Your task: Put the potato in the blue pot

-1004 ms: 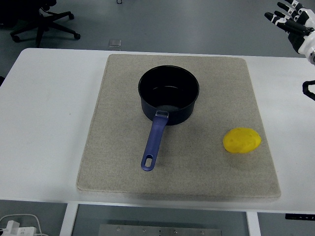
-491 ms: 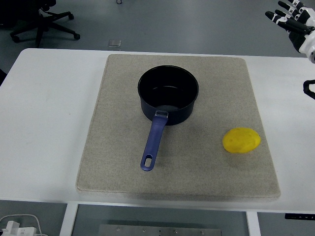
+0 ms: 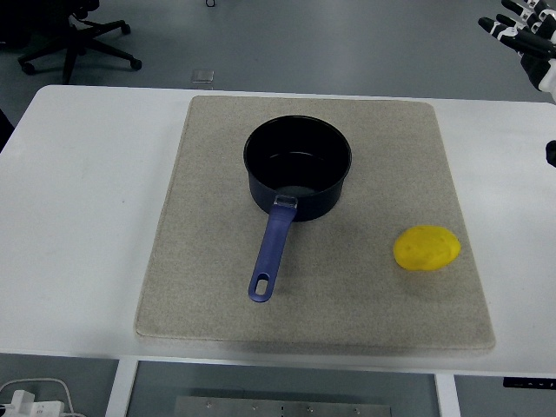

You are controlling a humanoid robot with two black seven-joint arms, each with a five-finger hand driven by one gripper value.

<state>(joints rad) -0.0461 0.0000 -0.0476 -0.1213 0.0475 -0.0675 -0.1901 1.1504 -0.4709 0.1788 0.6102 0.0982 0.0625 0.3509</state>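
A yellow potato lies on the beige mat at its right side. The blue pot stands upright near the mat's middle, empty, with its handle pointing toward the near edge. My right hand shows at the top right corner, high above the table's far right, its fingers spread and holding nothing. It is far from the potato. The left arm is out of view.
The mat lies on a white table. An office chair base stands on the floor beyond the table's far left. A white power strip and cable lie below the near left edge.
My right hand has drifted up and to the right, further toward the picture's corner. The potato and pot have not moved.
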